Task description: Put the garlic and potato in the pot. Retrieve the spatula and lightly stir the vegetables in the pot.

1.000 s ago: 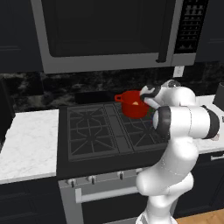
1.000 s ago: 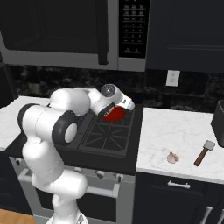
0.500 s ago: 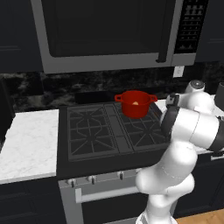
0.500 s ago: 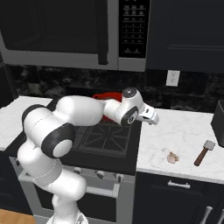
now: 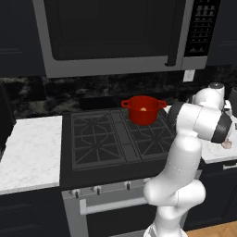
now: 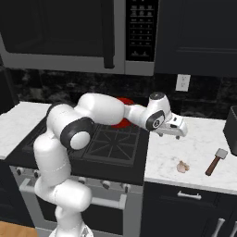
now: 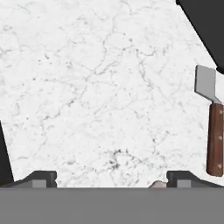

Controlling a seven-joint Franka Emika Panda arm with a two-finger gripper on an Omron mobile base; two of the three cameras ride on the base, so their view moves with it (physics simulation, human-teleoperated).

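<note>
- Left and right base views: behind arm, facing forward-down; both share stove [image 5: 115, 139], pot [image 5: 142, 109].
- Hand view: close above marble counter [image 7: 96, 87], spatula [image 7: 212, 127] at right edge.

Arm [image 6: 106, 111] stretched rightward, elbow bent; fingers [image 7: 39, 177] spread wide, holding nothing.

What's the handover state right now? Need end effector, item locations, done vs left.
End effector: open, empty, over the white counter right of the stove.
Pot: on the stove's back burner, a pale piece inside, probably the potato.
Garlic: on the counter, near its front edge, not yet picked.
Spatula: on the counter, right of the garlic, untouched.
Done: one vegetable seems potted.
Left: garlic into the pot, fetch the spatula, stir lightly.
</note>
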